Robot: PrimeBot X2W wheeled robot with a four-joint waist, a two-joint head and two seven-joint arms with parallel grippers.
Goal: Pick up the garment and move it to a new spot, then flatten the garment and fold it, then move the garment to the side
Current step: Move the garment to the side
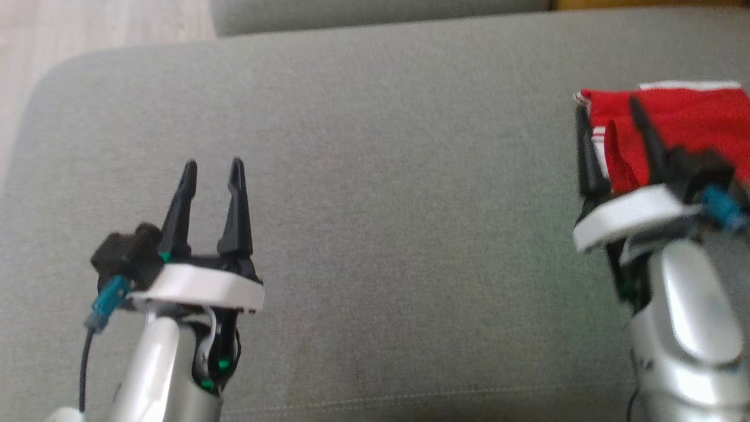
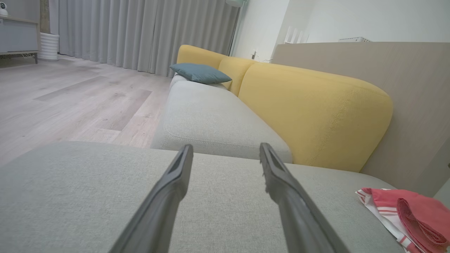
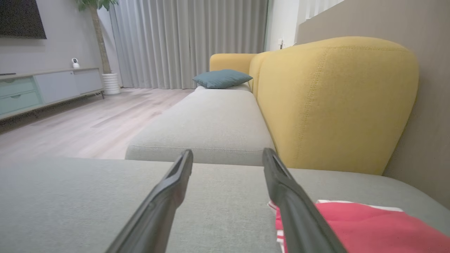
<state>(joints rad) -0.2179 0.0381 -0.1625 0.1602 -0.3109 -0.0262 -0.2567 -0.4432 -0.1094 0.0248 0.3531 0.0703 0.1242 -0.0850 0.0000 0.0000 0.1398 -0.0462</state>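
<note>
The garment (image 1: 685,123) is a folded red cloth with white striped trim, lying at the far right of the grey sofa seat (image 1: 381,176). My right gripper (image 1: 608,111) hovers at the garment's left edge and stands open. In the right wrist view nothing sits between the fingers (image 3: 168,196), and the garment (image 3: 369,225) lies just beside the right-hand one. My left gripper (image 1: 212,166) is open over bare seat at the lower left, well apart from the cloth. In the left wrist view the garment (image 2: 404,214) shows at the lower right, past the open left gripper (image 2: 226,149).
A yellow backrest (image 3: 334,102) rises behind the garment, against a beige wall panel (image 2: 404,105). A second grey seat (image 3: 207,123) with a blue cushion (image 3: 221,78) stretches beyond. Wood floor (image 2: 70,102) lies off the seat's left edge, with a low cabinet (image 3: 45,88) further off.
</note>
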